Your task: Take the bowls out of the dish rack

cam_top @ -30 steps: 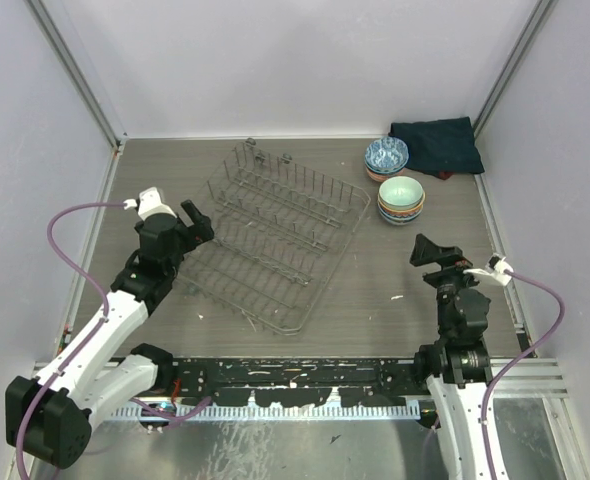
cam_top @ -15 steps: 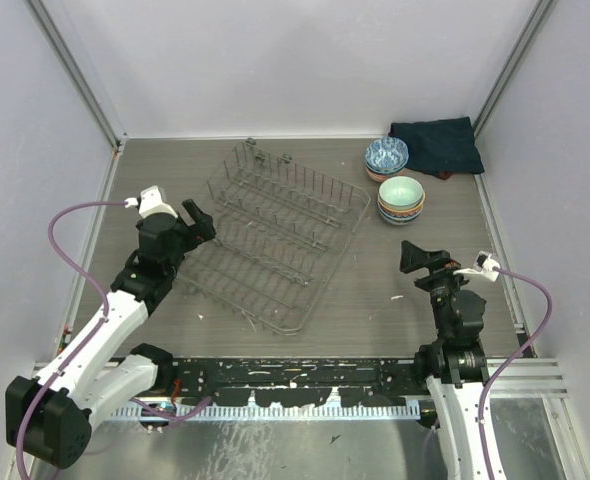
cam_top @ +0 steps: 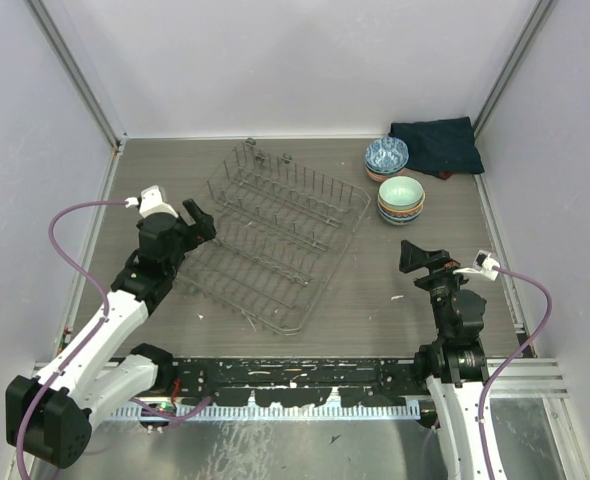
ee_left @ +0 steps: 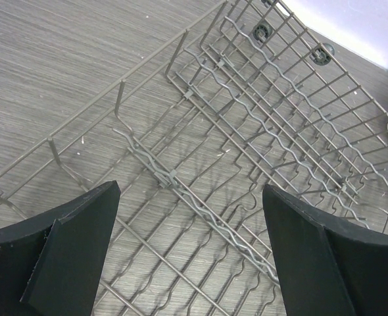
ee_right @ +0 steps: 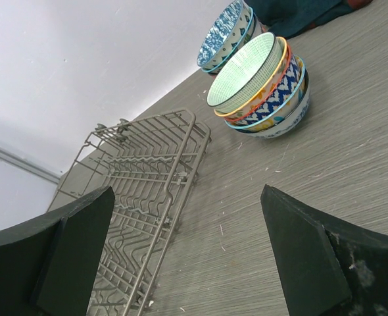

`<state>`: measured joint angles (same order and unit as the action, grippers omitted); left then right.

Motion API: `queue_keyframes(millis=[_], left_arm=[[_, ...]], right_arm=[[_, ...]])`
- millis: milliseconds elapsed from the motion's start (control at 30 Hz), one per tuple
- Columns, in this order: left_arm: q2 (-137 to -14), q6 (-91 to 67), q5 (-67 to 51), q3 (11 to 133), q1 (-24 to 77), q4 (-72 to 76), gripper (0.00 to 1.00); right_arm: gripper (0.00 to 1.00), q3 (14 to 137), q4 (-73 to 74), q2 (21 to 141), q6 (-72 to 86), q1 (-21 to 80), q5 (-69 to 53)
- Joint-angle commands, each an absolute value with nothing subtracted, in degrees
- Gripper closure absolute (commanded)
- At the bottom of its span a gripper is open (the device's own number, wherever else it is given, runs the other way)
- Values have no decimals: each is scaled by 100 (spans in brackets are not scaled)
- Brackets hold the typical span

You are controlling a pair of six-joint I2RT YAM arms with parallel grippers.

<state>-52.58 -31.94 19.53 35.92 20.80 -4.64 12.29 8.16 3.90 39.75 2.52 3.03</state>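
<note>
At the far right of the bench [cam_top: 365, 285], the bowls [cam_top: 401, 200] stand in two stacks, off the dish rack [cam_top: 275, 235] and just to its right. The nearer stack [ee_right: 266, 89] is topped by a pale mint bowl, with orange, blue-and-white and light blue rims showing beneath it. The farther stack [cam_top: 386, 157] carries a blue-and-white patterned bowl on top. The two stacks sit just beside each other; whether they touch cannot be told. A dark folded cloth [cam_top: 435, 143] lies in the far right corner, right beside the farther stack.

The dish rack rests flat at mid-bench, turned at an angle, its rows of thin grey tines upright.

The left pincer [cam_top: 197, 222] hangs at the rack's left edge, its jaws spread wide and gripping nothing; in the left wrist view only rack wire and bench show between the black fingers [ee_left: 75, 250]. The right pincer [cam_top: 420, 255] is at the near right, above bare bench, well apart from the bowls. Its jaws are also spread wide and hold nothing, and they face the stacks and the rack's right rim.
</note>
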Motion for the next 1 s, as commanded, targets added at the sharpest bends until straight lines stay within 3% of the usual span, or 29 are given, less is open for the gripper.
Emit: queue_keyframes(millis=[0,967], left_arm=[[-5246,-3140,1950,3719,2092,-281,2],[-5117,-3086,1935,3641,2097,-231,2]], right_arm=[[0,1288,445,431,3953,272,203],[0,1326,464,431,3929,272,176]])
